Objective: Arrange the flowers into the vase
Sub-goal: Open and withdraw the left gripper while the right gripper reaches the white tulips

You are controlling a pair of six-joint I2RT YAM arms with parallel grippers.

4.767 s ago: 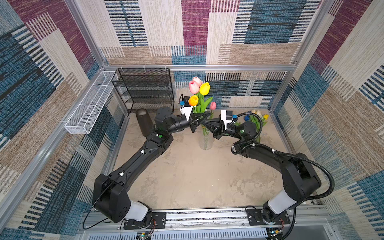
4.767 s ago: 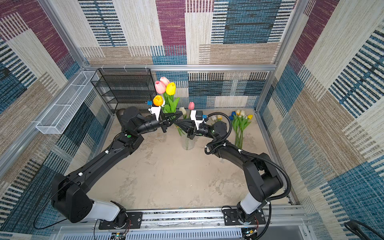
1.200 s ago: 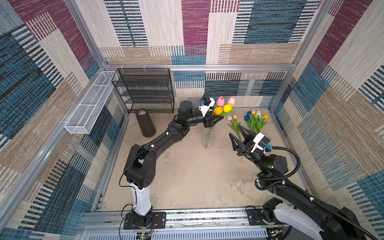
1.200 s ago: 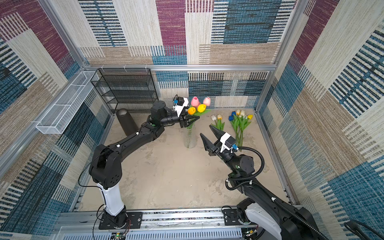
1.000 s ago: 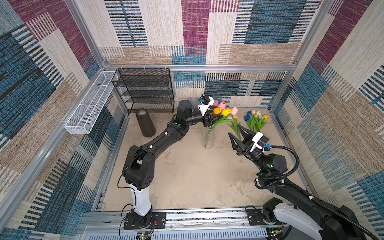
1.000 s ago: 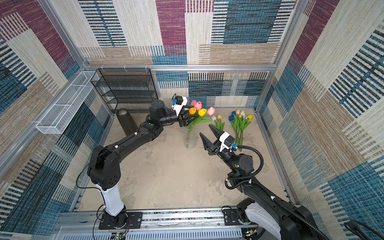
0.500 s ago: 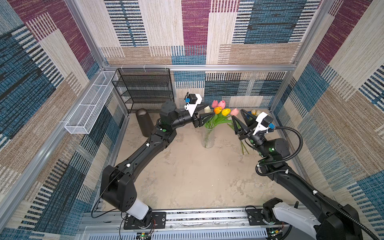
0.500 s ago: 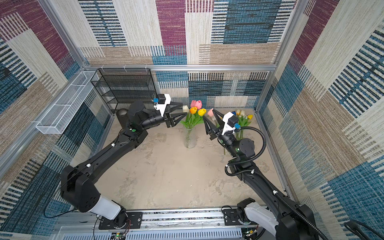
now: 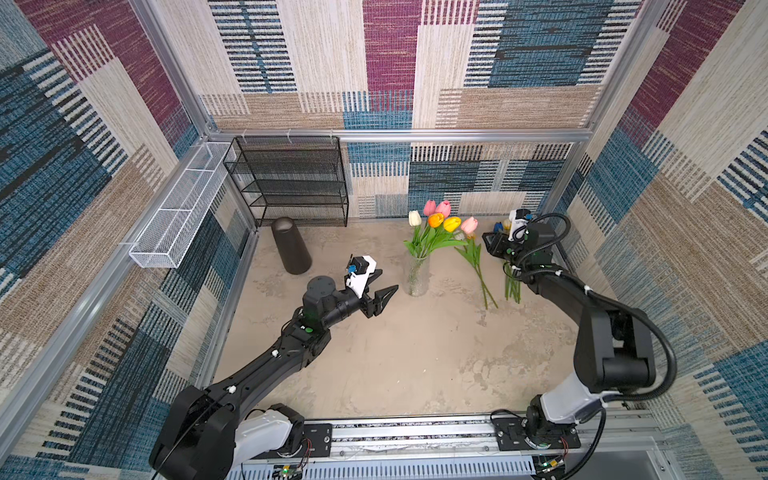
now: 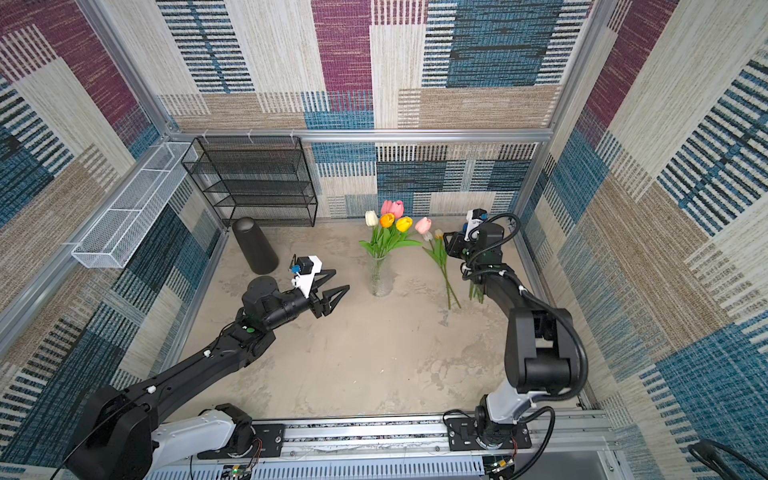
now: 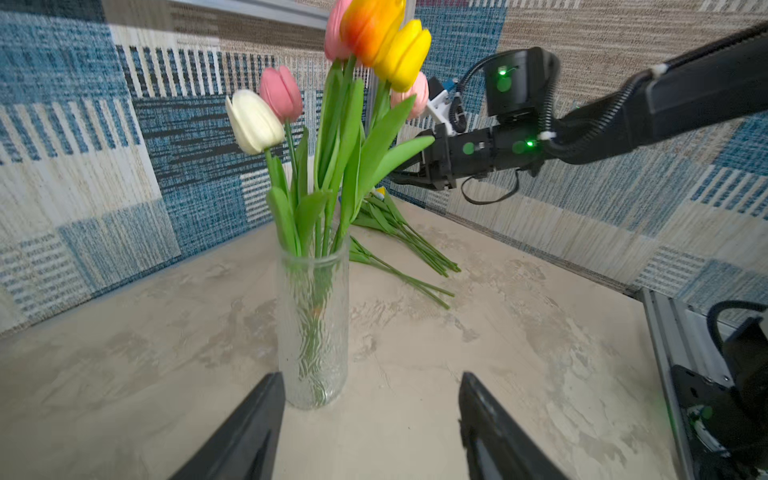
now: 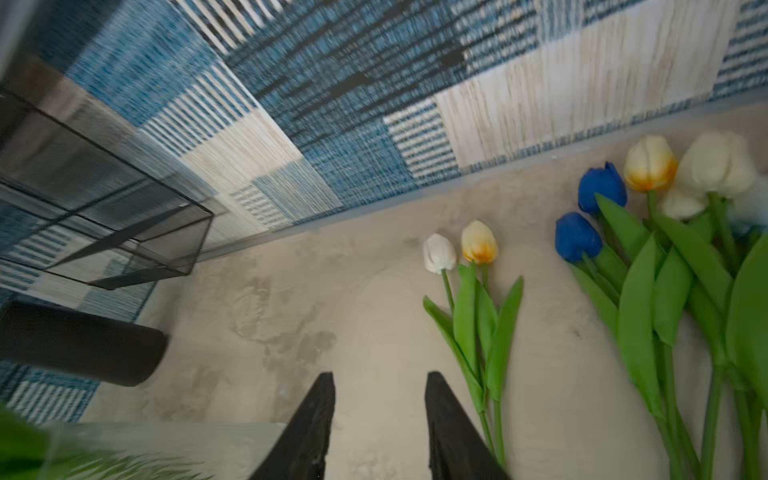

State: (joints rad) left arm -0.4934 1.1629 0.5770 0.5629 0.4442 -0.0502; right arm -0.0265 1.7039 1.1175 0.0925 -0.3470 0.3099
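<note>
Change over the last second: left gripper [image 10: 341, 278] has come off the flower heads and now sits low at 9 o'clock of the vase [image 9: 417, 276], jaws spread, nothing between them. Right gripper [image 12: 380, 375] has swung to 3 o'clock of the vase, over the table [image 9: 415, 365]; jaws apart, empty. Six flowers [image 9: 436, 224] stand in the vase unaided.

Judgement: that insertion is done and the next pick is starting, with roughly half still to go.

Vase stems are near upright, heads up, one pink head leaning toward 3 o'clock. Loose pair [image 12: 478, 316] lies flat near the right gripper. In both top views its long axis runs 5 to 11 o'clock, heads toward the back wall. Heap [image 12: 665, 291] beyond it lies likewise.
</note>
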